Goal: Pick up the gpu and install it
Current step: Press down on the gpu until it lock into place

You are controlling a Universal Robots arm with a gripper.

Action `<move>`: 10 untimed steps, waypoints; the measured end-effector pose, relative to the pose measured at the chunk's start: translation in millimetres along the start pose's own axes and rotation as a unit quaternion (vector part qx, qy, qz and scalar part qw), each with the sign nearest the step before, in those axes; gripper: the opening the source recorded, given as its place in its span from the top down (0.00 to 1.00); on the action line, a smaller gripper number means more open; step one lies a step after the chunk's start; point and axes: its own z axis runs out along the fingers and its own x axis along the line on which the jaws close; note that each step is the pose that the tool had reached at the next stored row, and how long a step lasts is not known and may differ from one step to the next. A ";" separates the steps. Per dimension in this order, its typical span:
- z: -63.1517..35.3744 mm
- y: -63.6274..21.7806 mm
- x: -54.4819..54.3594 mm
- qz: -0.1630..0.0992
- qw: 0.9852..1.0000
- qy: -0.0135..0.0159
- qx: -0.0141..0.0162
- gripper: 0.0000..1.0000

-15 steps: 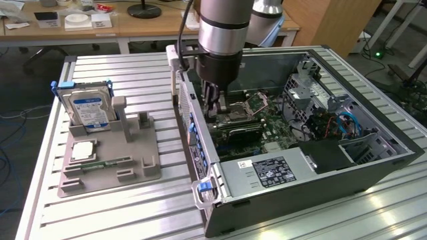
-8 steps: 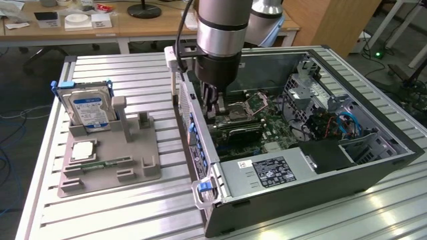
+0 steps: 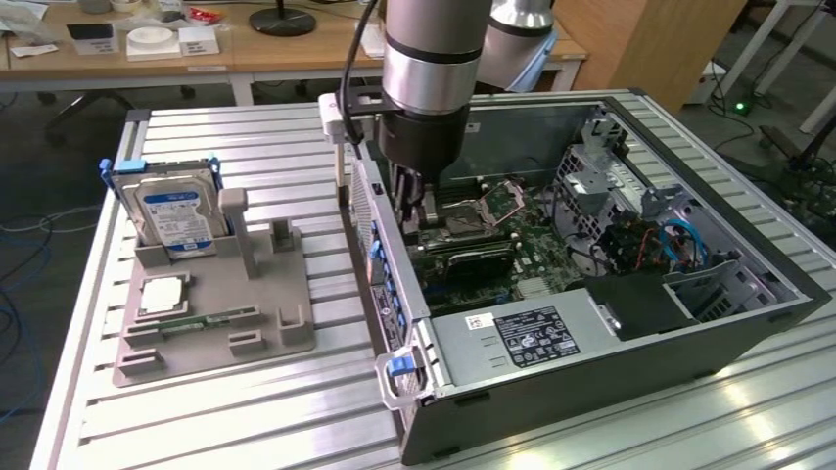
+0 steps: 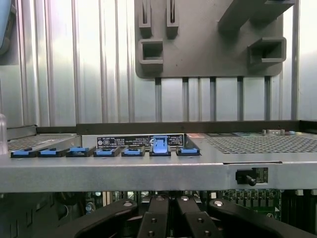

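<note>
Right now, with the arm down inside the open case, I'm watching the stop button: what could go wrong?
1. The gripper hangs close beside the case wall with the blue clips; a sideways drift could strike it.
2. The open CPU socket lies on the motherboard just below; a misaligned push down might damage it.
3. The black cable along the arm passes near the case rim and could snag.
</note>
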 end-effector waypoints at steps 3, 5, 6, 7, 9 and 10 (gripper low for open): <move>0.1 0.4 0.3 0.000 1.000 0.000 -0.001 0.90; 0.3 0.5 0.5 0.000 1.000 0.000 -0.002 0.90; 0.5 0.4 0.8 0.000 1.000 0.000 -0.002 0.90; 0.8 0.4 1.2 0.000 1.000 0.000 -0.002 0.90; 3.5 -0.3 1.6 0.000 1.000 0.000 -0.002 0.90; 5.6 -1.6 1.5 0.000 1.000 0.000 -0.002 0.90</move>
